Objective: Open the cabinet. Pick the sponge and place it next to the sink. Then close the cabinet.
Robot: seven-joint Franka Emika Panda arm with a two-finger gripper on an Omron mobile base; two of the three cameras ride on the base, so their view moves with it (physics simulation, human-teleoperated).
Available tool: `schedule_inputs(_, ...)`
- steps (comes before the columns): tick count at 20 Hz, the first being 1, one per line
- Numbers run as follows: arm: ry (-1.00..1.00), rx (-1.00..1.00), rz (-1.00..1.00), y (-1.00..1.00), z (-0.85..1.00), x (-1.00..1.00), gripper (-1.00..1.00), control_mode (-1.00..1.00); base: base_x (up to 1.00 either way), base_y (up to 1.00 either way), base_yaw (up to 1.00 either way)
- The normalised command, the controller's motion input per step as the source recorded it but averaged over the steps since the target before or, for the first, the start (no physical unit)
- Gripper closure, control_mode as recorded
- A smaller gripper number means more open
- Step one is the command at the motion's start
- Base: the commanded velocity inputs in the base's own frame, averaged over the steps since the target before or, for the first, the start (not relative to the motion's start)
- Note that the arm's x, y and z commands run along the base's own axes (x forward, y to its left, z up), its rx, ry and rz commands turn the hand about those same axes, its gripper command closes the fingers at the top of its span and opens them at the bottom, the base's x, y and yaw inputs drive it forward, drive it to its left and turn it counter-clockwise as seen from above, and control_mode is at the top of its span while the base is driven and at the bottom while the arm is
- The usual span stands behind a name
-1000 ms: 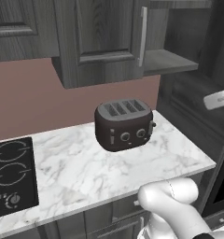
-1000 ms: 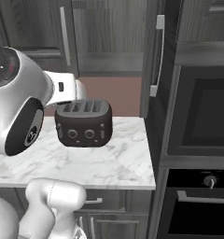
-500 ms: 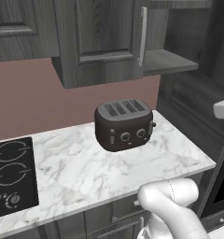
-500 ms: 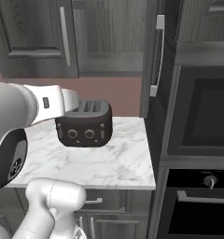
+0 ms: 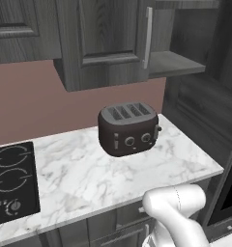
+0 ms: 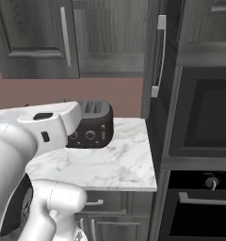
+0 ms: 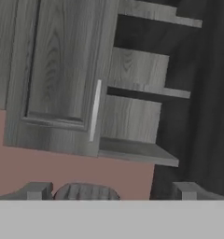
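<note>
Above toaster (image 5: 129,128) — cabinet (image 7: 62,74) (hand view: bare shelves) — ajar.

Even, dim rendered light, soft shadows, no glare, slightly blurry textures.

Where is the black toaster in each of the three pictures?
Left base view: the toaster stands mid-picture on the marble counter.
Right base view: left of middle, on that counter, partly behind the white arm.
Hand view: its rounded top peeks up at the bottom edge, between the fingertips.
Shared landmark: the cabinet door's silver handle, above the toaster.
</note>
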Motion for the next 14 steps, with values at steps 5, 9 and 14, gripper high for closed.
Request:
schedule_inputs(5, -0.26, 0.1, -0.04, -0.28, 0.21, -0.73, -1.0, -1.0, 0.0, 0.0, 0.0)
schedule_inputs(9, -0.13, 0.03, -0.01, -0.49, 0.0, -0.52, -1.0, -1.0, 0.0, 0.0, 0.0)
schedule_inputs(14, 0.0, 0.0, 0.0, -0.53, 0.0, -0.23, -1.0, -1.0, 0.0, 0.0, 0.0)
